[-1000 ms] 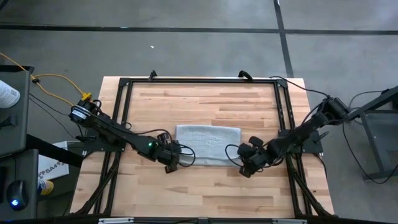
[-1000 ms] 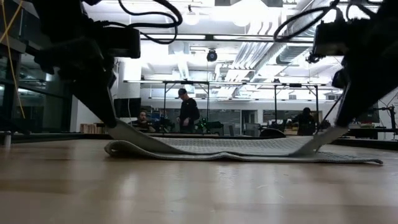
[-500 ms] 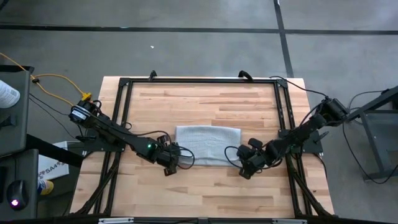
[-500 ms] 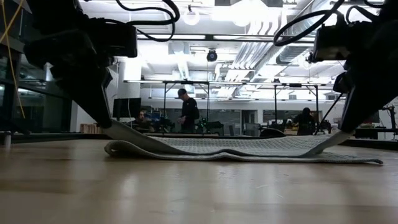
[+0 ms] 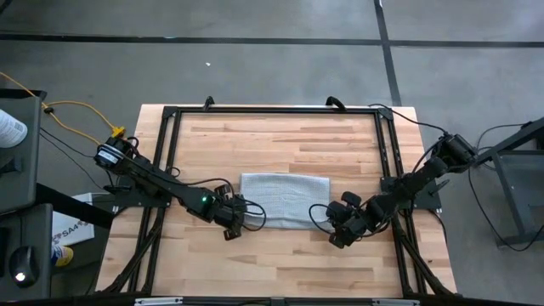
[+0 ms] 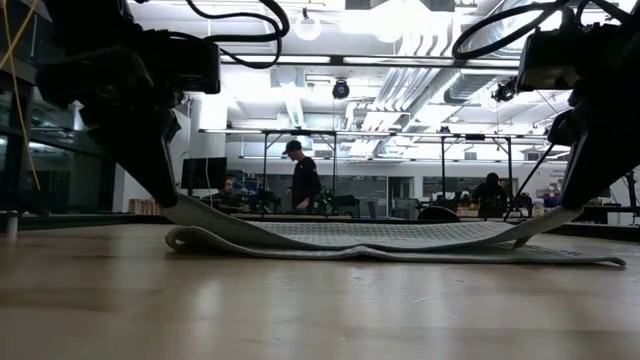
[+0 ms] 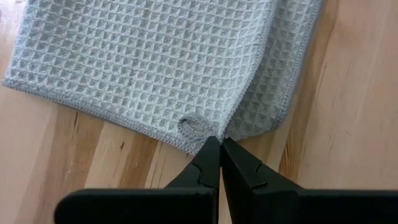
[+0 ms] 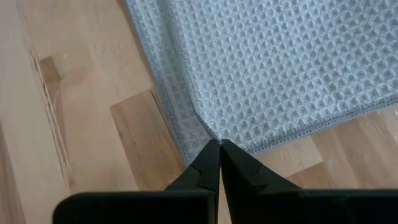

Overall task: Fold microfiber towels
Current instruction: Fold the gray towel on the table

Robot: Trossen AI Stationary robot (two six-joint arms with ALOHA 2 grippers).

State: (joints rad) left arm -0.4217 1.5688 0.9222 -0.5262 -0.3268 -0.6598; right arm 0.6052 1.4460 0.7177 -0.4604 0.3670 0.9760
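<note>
The light grey waffle-weave towel (image 5: 285, 197) lies doubled in the middle of the wooden table, its lower layer (image 6: 400, 254) flat on the wood. My left gripper (image 5: 236, 212) is shut on the towel's near left corner. My right gripper (image 5: 323, 218) is shut on its near right corner. In the low view the upper layer (image 6: 380, 234) rises at both ends to my left gripper (image 6: 180, 200) and my right gripper (image 6: 560, 212). My left gripper pinches the upper layer's corner (image 7: 208, 132) between its two fingertips, slanting down from the table's left. That corner is lifted a little off the lower layer, which lies on the table. My right gripper pinches the upper layer's corner (image 8: 214, 134) between its two fingertips, slanting down from the table's right. The corner is raised a little; the cloth sags gently between the two grippers.
A black metal frame (image 5: 272, 110) runs around the tabletop, with cables at both sides. Bare wood lies near and far of the towel. People stand and sit in the room (image 6: 300, 180) beyond the table.
My right gripper has gone a little toward the table's right and near edges, staying shut on its corner. The towel's right end has been drawn out to the right with it. The left end has stayed where it was.
</note>
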